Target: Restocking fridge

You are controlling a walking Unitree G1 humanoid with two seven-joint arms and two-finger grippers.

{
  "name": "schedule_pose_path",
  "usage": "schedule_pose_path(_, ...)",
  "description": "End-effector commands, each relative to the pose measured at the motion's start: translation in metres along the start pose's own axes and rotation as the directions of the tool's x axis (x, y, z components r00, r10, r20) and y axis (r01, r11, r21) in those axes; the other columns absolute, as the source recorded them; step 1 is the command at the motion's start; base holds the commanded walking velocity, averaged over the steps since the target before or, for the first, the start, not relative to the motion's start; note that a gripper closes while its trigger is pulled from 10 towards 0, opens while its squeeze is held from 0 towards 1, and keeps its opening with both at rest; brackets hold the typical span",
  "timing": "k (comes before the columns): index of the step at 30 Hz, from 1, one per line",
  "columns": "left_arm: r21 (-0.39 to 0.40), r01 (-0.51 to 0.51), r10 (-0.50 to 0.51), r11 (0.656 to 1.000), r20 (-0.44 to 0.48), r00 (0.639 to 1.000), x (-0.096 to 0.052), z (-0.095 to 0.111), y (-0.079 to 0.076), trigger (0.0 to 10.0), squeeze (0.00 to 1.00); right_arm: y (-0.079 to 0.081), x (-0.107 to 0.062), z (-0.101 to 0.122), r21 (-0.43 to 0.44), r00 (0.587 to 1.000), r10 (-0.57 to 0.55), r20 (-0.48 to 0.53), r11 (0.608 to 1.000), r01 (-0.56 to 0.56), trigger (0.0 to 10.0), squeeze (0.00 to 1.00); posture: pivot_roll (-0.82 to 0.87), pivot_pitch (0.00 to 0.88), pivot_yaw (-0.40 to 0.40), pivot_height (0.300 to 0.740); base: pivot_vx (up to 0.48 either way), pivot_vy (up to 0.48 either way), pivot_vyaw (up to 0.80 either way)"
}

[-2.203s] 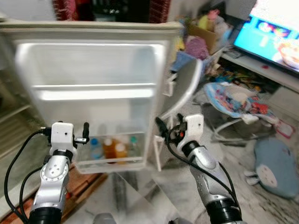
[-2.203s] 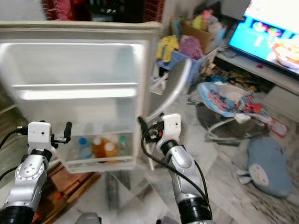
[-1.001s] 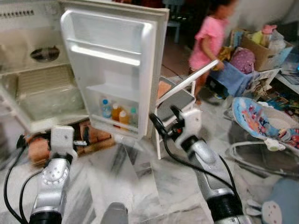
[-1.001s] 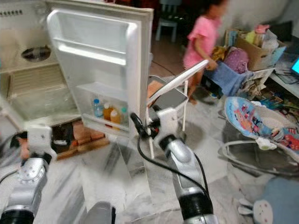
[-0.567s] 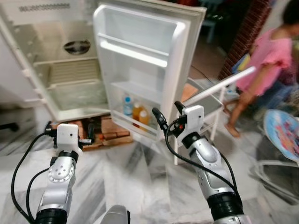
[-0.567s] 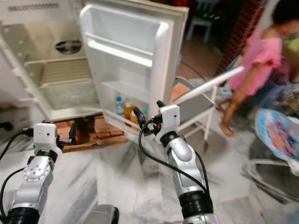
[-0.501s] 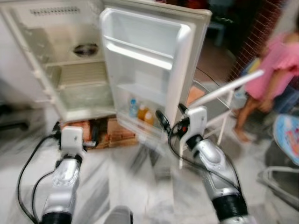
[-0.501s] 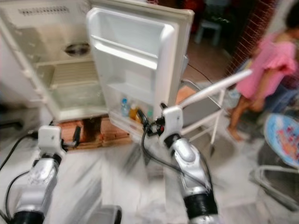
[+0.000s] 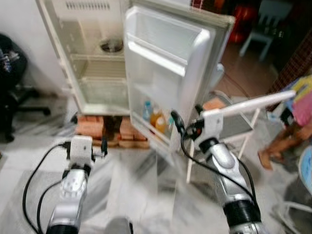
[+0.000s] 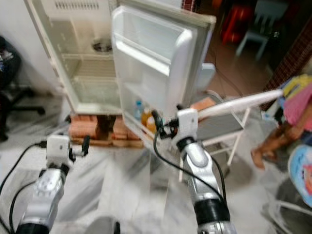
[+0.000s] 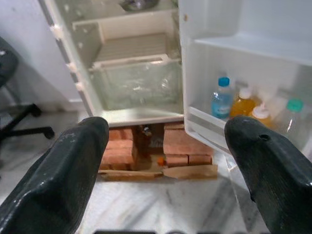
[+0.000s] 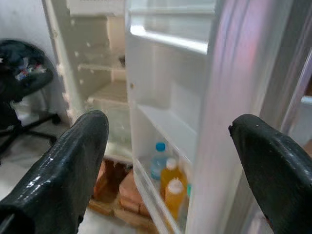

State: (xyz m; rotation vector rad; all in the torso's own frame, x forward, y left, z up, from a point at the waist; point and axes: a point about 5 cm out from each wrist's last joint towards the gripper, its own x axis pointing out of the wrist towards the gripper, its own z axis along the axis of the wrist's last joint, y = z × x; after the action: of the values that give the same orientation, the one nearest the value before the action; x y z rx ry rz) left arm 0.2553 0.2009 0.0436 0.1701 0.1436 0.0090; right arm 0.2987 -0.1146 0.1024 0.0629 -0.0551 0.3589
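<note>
Your camera has swung left since 0.5 s ago; the fridge (image 9: 97,58) cabinet now sits left of centre. Both grippers, left gripper (image 11: 161,161) and right gripper (image 12: 165,161), hang empty, jaws apart. Bottles (image 9: 157,117) stand at the door shelf's (image 9: 161,134) bottom edge. Risk: walking blur could swing your right gripper into the door (image 9: 170,63).

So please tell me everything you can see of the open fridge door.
The fridge door is white plastic inside and stands swung wide open toward the robot. It has moulded shelves: the upper ones look bare, and the bottom shelf holds a blue-capped water bottle, two orange drink bottles and a green-capped bottle. Its lower edge hangs above the marble floor. Neither pincer touches it.
</note>
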Motion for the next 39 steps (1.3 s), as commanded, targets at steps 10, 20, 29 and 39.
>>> schedule_pose_path(10, -0.009, -0.002, 0.002, 1.0, 0.006, 1.0, 0.002, 0.0, -0.001, 10.0, 0.0, 0.001, 0.002, 0.005, -0.006, 0.999, -0.011, 0.033, 1.0, 0.011, 10.0, 0.0, 0.1, 0.0, -0.026, 0.74, 0.464, 0.0, 0.0)
schedule_pose_path(20, -0.035, -0.004, 0.004, 0.999, -0.005, 1.0, 0.003, 0.0, -0.004, 10.0, 0.0, 0.002, 0.003, 0.005, -0.028, 0.999, -0.005, 0.032, 1.0, 0.006, 10.0, 0.0, 0.1, 0.0, -0.026, 0.74, 0.474, 0.0, 0.0)
schedule_pose_path(29, -0.037, 0.012, -0.013, 0.999, -0.018, 1.0, 0.003, -0.002, -0.008, 10.0, 0.0, 0.003, 0.004, 0.006, -0.03, 0.999, -0.002, 0.042, 1.0, 0.003, 10.0, 0.0, 0.1, 0.0, -0.025, 0.74, 0.047, 0.0, 0.36)
schedule_pose_path(39, -0.022, -0.012, 0.01, 1.0, -0.109, 0.994, 0.001, -0.012, -0.005, 10.0, 0.0, 0.004, 0.005, 0.006, -0.03, 0.999, 0.007, 0.04, 1.0, -0.006, 10.0, 0.0, 0.11, 0.0, -0.025, 0.74, 0.0, 0.0, 0.8)
